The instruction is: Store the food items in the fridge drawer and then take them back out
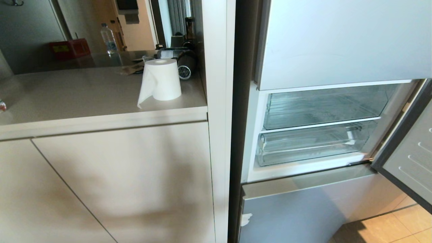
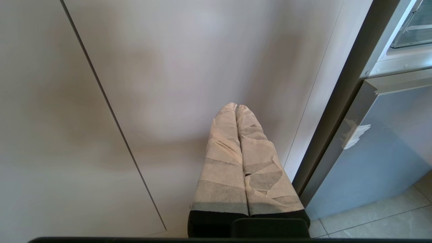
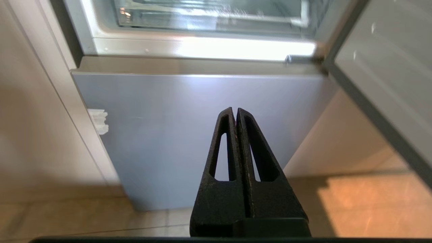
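Black jaws of the right gripper [image 3: 236, 111] are pressed together with nothing between them, and the tape-wrapped jaws of the left gripper [image 2: 236, 107] are closed and empty in the same way. Neither arm shows in the head view, so both seem to be parked low; the right one points at the grey lower fridge door [image 3: 202, 128], the left one at the beige cabinet front [image 2: 185, 67] just beside the fridge. Going outward, at about three o'clock in the head view the middle fridge compartment stands open, its door [image 1: 408, 162] swung out at four o'clock. Inside it, the shallow clear fridge drawer [image 1: 310, 148] sits pushed in, under a deeper clear compartment [image 1: 324, 108]. I see no fruit in either one, though the plastic is reflective and I cannot be fully certain. On the counter [image 1: 84, 91] at ten o'clock stands a paper roll [image 1: 162, 79], well apart from the fridge; a small reddish thing at the nine o'clock edge is cut off too much to name. My judgement is that the arms are at rest at one end of the task, either before storing or after taking out. If storing is next, a gripper must first open, find the food items, which are not in view, and pull out the drawer.
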{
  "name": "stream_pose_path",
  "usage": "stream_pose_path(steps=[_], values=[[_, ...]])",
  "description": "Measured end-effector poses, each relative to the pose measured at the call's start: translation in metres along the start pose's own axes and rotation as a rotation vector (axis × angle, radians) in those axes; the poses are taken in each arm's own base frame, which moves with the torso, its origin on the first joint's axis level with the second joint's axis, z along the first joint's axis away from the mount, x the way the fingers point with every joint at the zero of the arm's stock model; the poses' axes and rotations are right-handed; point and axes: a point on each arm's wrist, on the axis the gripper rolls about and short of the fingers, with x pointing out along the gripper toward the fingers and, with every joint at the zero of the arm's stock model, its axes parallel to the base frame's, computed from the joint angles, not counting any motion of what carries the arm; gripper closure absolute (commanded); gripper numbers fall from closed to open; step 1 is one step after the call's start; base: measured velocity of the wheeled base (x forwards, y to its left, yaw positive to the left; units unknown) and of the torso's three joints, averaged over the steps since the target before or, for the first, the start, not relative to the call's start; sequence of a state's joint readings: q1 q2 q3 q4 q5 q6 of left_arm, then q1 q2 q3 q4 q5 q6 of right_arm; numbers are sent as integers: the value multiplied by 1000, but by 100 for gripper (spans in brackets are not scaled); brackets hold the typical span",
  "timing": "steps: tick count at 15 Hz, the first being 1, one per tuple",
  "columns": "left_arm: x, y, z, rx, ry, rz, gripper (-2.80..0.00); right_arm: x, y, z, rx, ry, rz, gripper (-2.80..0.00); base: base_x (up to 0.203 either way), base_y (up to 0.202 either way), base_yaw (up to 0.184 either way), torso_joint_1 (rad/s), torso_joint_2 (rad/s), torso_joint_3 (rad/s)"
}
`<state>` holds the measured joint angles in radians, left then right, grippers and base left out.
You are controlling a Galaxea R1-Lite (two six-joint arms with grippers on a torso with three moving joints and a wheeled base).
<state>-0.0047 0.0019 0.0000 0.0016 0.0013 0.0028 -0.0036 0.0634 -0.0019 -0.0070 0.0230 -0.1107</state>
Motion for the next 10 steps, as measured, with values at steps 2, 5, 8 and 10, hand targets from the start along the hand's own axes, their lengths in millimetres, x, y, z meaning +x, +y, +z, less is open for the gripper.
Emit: stream_pose_path(steps=[2, 5, 8, 10], values=[[0, 0, 0, 0, 0, 0, 0, -3, 0, -1, -13, -33, 4, 0, 0, 0, 0, 0, 0, 0], [0, 0, 0, -1, 0, 0, 0, -4, 0, -2, 27, -53, -2, 0, 0, 0, 0, 0, 0, 0], [0, 0, 0, 0, 0, 0, 0, -5, 0, -2, 51, -58, -2, 0, 0, 0, 0, 0, 0, 0], [0, 0, 0, 0, 0, 0, 0, -5, 1, -3, 56, -59, -2, 0, 0, 0, 0, 0, 0, 0]])
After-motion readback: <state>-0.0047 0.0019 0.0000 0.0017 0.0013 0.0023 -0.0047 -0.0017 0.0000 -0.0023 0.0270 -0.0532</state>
